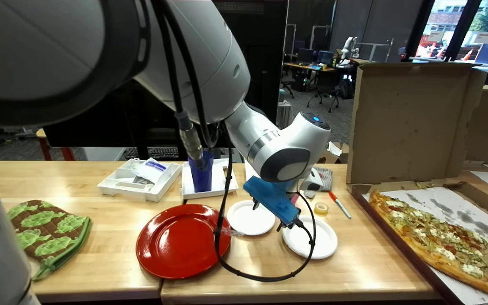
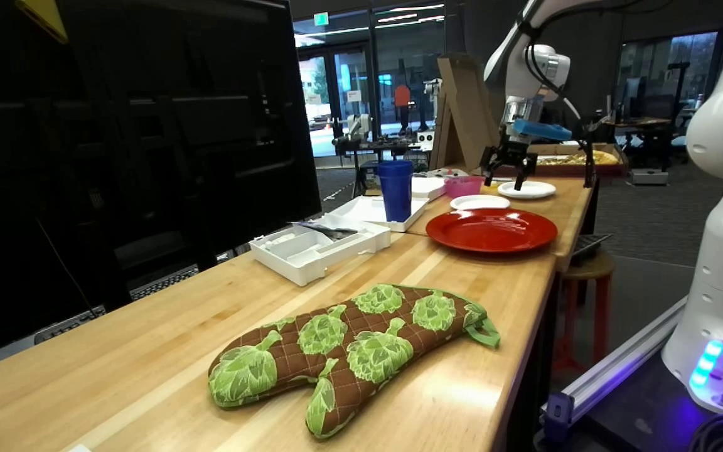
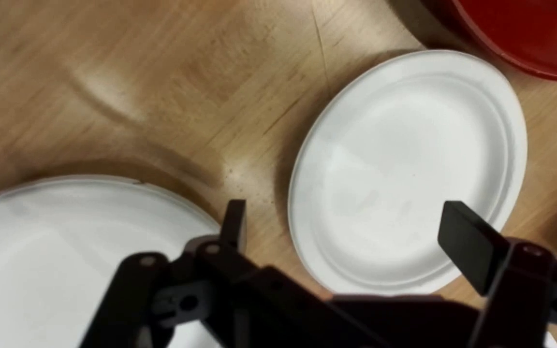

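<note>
I judge this alignment: my tool (image 3: 346, 224), jaws apart and holding nothing, hangs by the left paper plate (image 1: 250, 218) and right paper plate (image 1: 301, 241); gripping either calls for lowering.

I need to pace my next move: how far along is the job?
The approach looks done: the gripper hangs over the two white plates. Nothing is in hand; it stands open. What seems left is a grip, not yet made: both plates lie on the table.
</note>
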`<state>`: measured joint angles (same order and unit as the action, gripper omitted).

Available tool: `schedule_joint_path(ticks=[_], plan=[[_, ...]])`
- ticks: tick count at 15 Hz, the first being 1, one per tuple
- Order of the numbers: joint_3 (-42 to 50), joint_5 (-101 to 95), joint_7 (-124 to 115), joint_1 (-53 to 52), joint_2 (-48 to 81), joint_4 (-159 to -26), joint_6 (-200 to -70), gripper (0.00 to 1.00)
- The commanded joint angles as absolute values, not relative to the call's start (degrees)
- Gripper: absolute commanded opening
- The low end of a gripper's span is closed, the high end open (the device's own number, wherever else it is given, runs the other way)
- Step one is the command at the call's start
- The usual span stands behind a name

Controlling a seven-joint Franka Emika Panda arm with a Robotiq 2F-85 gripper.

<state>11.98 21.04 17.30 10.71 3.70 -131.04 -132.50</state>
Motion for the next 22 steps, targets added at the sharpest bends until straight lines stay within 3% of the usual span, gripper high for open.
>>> schedule_joint_path(ticks=[1, 22], plan=[[11.4, 26.7, 20.5, 12.4, 5.3, -130.0, -130.3, 1.00], [11.7, 39.0, 28.9, 17.6, 10.3, -125.6, -118.9, 1.00]])
